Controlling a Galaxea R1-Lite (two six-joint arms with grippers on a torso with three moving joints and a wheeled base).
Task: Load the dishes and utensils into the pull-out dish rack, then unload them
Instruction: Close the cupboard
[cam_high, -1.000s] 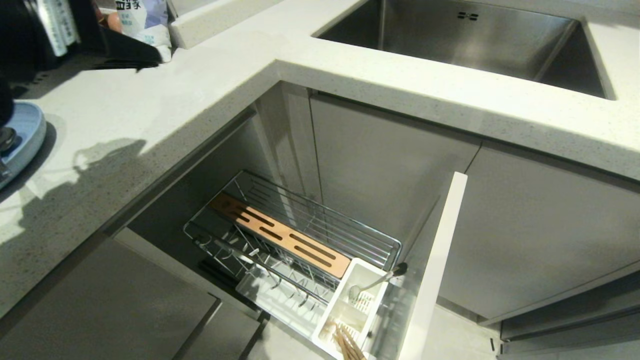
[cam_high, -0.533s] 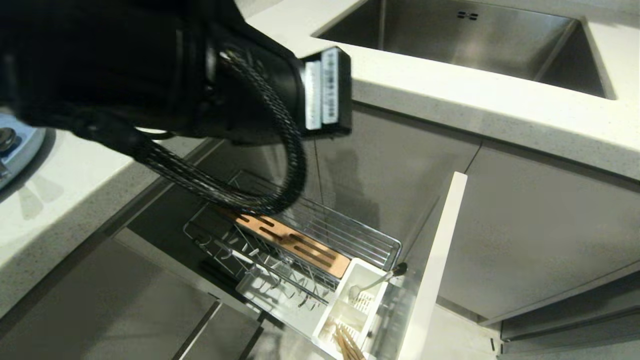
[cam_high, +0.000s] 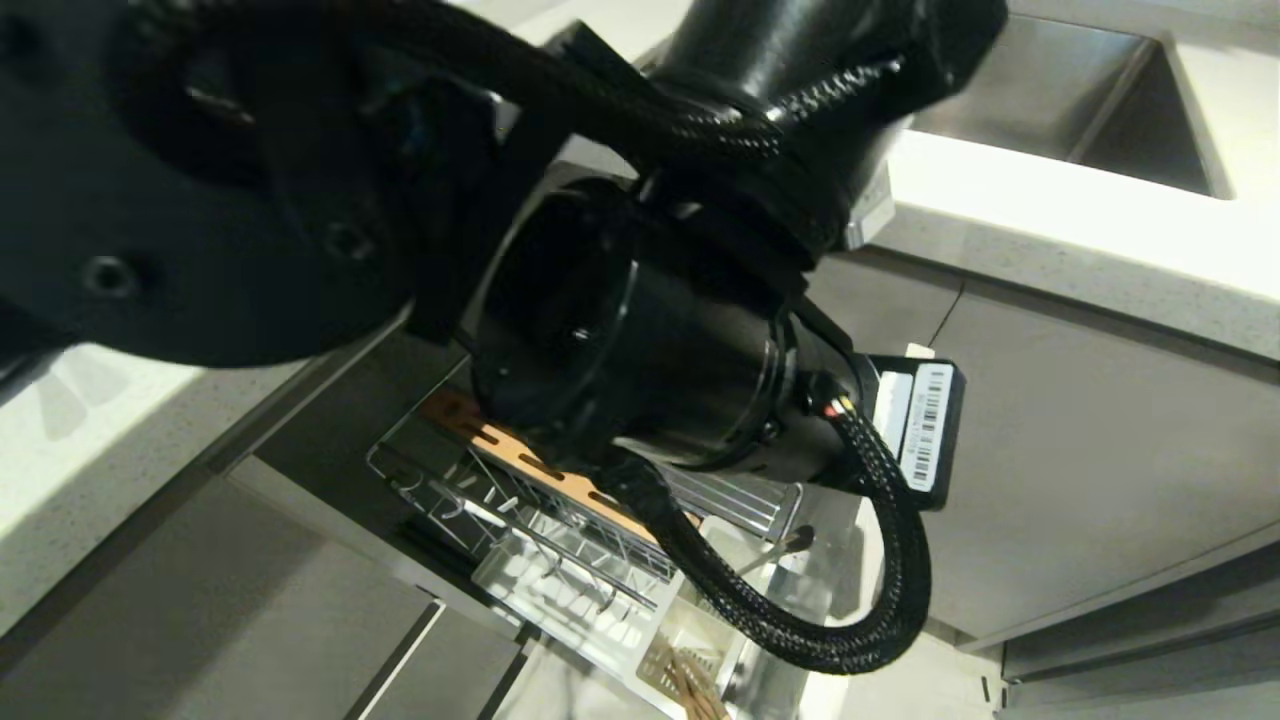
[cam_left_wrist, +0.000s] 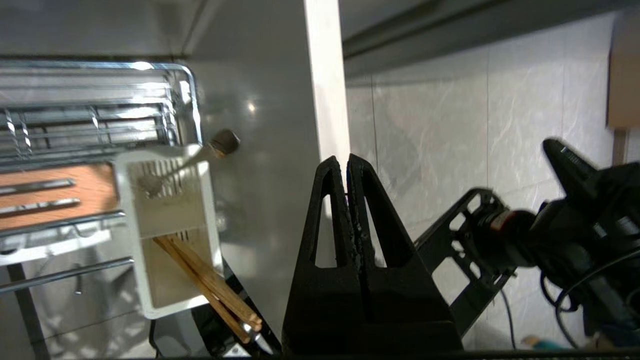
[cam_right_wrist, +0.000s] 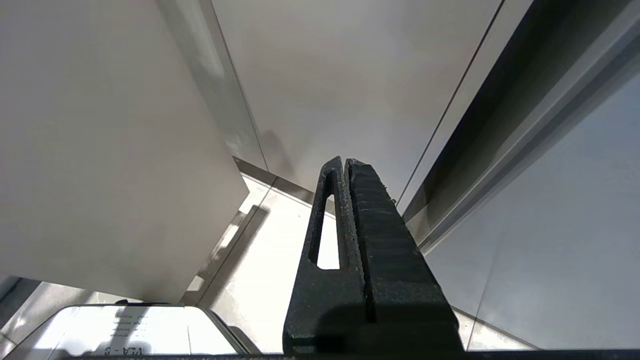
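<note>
The pull-out dish rack stands open below the counter, a chrome wire basket with a slotted wooden strip. Its white utensil caddy holds several wooden chopsticks and a silver spoon; the chopsticks also show in the head view. My left arm fills much of the head view above the rack. The left gripper is shut and empty, hanging over the rack's front panel, beside the caddy. The right gripper is shut and parked by cabinet fronts. The dishes are out of view.
A steel sink is set in the pale countertop at the back right. Grey cabinet doors close the corner behind the rack. Pale floor tiles lie beyond the front panel, with a black robot part over them.
My left arm has swung in from the left across the head view and down towards the rack. It now covers the counter's left part, where a pale blue dish showed.
</note>
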